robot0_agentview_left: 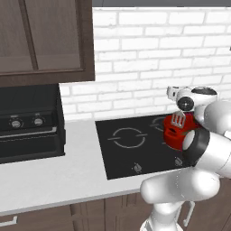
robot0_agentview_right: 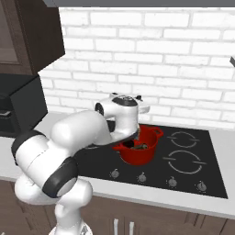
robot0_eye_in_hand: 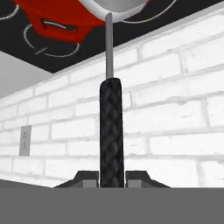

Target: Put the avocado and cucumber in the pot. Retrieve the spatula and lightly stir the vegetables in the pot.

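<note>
With the spatula already clamped by its black handle between the fingertips of the gripper, retrieval judged complete; stirring judged just starting or about to start. Slotted silver head seen at the pot's rim at about 12 o'clock of the pot in the left base view. Bright red, round, loop-handled, standing on the black cooktop. Dark shapes inside, at the centre, in the right base view: probably the vegetables, though too small to tell avocado from cucumber.
</note>
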Controlling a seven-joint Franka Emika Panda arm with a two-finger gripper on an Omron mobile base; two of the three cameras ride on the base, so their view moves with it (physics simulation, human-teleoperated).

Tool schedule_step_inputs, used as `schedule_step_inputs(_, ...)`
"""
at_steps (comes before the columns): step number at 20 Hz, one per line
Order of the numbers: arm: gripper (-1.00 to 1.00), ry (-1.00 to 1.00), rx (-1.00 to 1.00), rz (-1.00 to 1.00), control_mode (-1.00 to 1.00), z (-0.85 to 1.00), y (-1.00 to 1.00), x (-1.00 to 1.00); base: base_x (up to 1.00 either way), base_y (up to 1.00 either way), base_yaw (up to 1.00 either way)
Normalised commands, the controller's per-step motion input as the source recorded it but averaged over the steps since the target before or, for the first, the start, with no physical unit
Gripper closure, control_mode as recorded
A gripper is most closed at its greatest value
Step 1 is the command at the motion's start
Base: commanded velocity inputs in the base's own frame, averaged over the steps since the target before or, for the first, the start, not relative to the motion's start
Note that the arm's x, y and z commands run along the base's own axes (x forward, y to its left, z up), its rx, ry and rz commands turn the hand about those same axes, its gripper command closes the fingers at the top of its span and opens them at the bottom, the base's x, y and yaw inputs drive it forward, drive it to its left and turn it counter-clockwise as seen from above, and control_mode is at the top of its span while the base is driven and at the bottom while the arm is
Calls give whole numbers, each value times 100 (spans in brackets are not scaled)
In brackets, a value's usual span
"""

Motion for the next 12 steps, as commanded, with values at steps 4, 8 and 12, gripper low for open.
schedule_step_inputs(4,100,-3,-13,8,-100,-39,6,19,0,0,0)
schedule_step_inputs(8,100,1,-10,0,-100,-63,5,0,0,0,0)
schedule_step_inputs(12,100,0,-2,0,-100,-66,29,1,0,0,0)
